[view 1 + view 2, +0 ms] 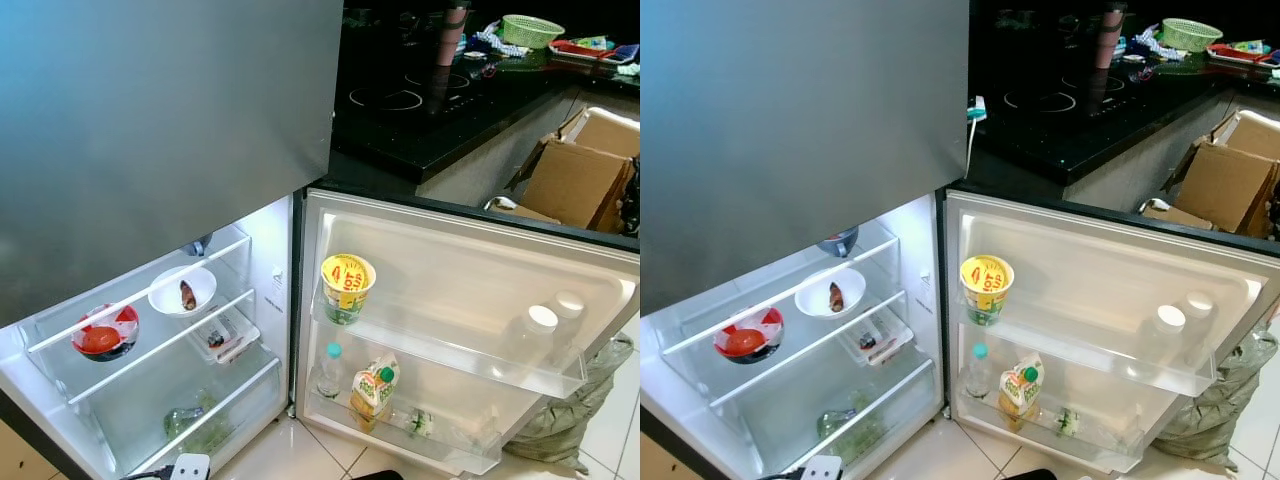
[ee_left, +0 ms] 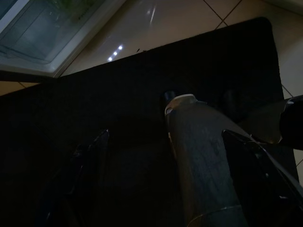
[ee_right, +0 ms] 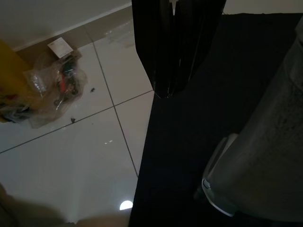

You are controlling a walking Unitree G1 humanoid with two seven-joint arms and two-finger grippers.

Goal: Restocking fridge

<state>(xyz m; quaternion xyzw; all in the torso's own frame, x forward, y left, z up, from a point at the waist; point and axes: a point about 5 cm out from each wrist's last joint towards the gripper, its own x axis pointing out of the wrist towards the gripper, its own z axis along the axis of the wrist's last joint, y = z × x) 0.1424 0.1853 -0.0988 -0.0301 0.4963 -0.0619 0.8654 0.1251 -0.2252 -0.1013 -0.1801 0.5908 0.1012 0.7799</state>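
Hanging low over a dark mat (image 2: 142,118), my left gripper (image 2: 189,161) has its fingers apart and holds nothing. My right gripper (image 3: 171,92) is pressed together. Ahead, the fridge (image 1: 160,330) stands open with 2 door shelves.

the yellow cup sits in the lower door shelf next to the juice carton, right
Not quite. The yellow cup stands in the upper door shelf, above the juice carton, which is in the lower door shelf beside a small bottle. The left eye view shows this.
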